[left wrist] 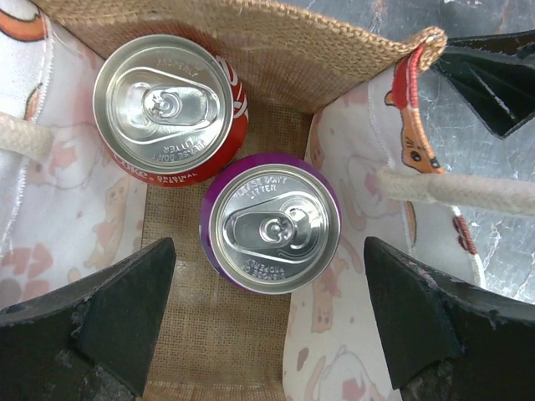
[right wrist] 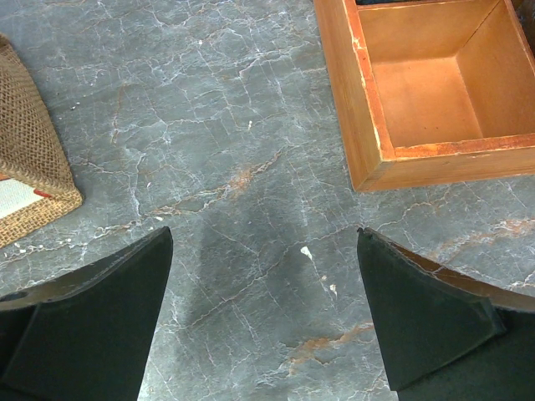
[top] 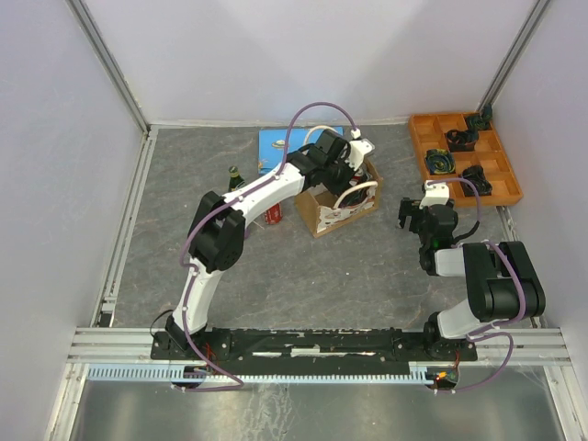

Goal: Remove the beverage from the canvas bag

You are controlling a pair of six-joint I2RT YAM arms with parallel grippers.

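Observation:
The canvas bag (top: 333,208) stands mid-table, tan burlap with cream printed sides and white rope handles. My left gripper (top: 356,169) hangs over its open mouth. The left wrist view looks straight down into the canvas bag (left wrist: 276,50). Two upright beverage cans stand on its floor: a red can (left wrist: 167,109) and a purple can (left wrist: 274,227), touching each other. The left gripper (left wrist: 269,251) is open, with its fingers (left wrist: 125,309) on either side of the purple can and above it, holding nothing. My right gripper (top: 412,217) is open over bare table (right wrist: 263,242), to the right of the bag.
An orange compartment tray (top: 464,156) with dark parts sits at the back right; its near corner (right wrist: 368,125) is close to the right gripper. A blue book (top: 274,147) lies behind the bag. A green bottle (top: 235,175) and a red can (top: 273,217) stand left of it.

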